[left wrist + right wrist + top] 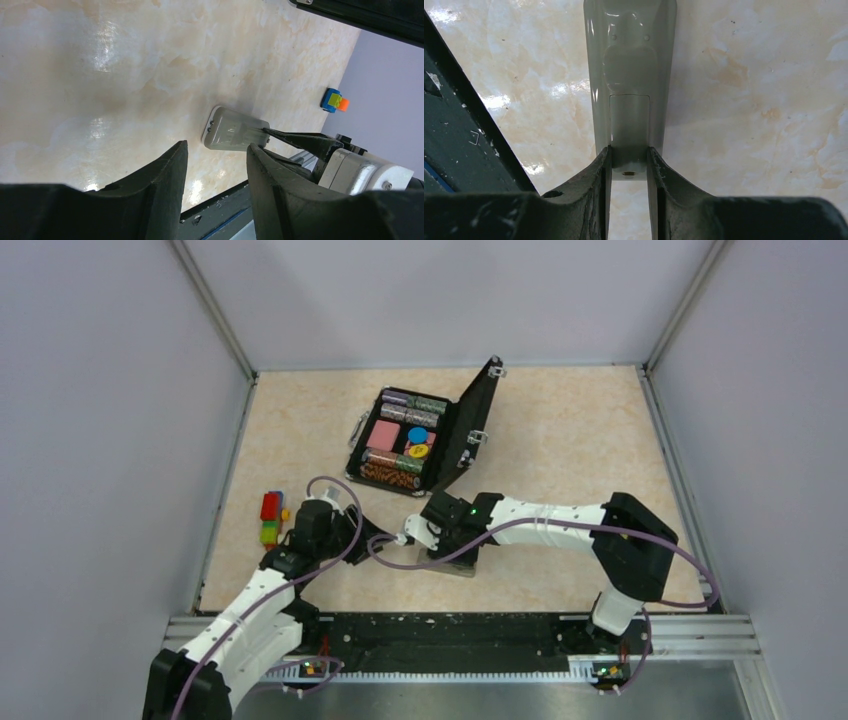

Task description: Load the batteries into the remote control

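Note:
The remote control (630, 75) lies on the table with its grey back up. It also shows in the left wrist view (232, 134) and as a grey edge under the right arm in the top view (458, 566). My right gripper (629, 165) is closed narrowly on the remote's near end, its fingers (603, 167) flanking the battery cover. My left gripper (216, 165) is open and empty, hovering just left of the remote, beside the right gripper (432, 540) in the top view. The batteries are out of view.
An open black hinged case (425, 435) with striped chip rolls stands behind the arms. A multicoloured block toy (271, 517) lies at the left, and also shows in the left wrist view (334, 100). The black rail (450, 630) runs along the near edge.

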`<state>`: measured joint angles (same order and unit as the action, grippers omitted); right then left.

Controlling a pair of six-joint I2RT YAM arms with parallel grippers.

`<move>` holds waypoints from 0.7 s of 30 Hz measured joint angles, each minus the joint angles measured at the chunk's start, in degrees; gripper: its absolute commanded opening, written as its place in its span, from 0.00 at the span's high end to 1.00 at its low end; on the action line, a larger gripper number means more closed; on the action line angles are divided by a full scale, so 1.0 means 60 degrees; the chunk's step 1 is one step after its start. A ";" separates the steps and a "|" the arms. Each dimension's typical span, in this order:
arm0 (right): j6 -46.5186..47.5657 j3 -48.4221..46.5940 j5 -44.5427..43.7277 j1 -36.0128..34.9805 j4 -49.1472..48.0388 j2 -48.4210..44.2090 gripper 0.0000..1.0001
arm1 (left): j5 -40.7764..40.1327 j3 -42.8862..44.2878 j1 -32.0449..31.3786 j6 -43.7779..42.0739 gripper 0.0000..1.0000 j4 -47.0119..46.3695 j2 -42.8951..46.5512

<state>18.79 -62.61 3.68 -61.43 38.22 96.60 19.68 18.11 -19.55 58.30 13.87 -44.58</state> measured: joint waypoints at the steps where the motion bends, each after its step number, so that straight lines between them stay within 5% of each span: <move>1: -0.0033 -0.0022 -0.0033 -0.0004 0.0004 0.0007 0.65 | 0.0000 0.0000 0.0000 0.0000 0.48 0.0000 0.0036; 7: -0.0138 -0.0026 -0.0368 -0.0018 -0.0015 0.0011 0.45 | 0.0000 0.0000 0.0011 -0.0004 0.48 0.0029 0.0098; 14: -0.0284 -0.0033 -0.0404 -0.0018 -0.0015 -0.0164 0.40 | 0.0000 0.0000 0.0025 -0.0058 0.47 0.0069 0.0095; 16: -0.0430 -0.0033 -0.0328 0.0007 -0.0029 -0.0426 0.46 | 0.0000 0.0000 0.0029 -0.0106 0.47 0.0120 0.0095; 21: -0.1326 -0.0033 -0.0004 0.0302 -0.0189 -0.1173 0.81 | 0.0000 0.0000 0.0029 -0.0222 0.47 0.0259 0.0102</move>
<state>10.83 -62.81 3.66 -59.61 37.08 89.56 19.68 18.11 -19.38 56.97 15.42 -43.97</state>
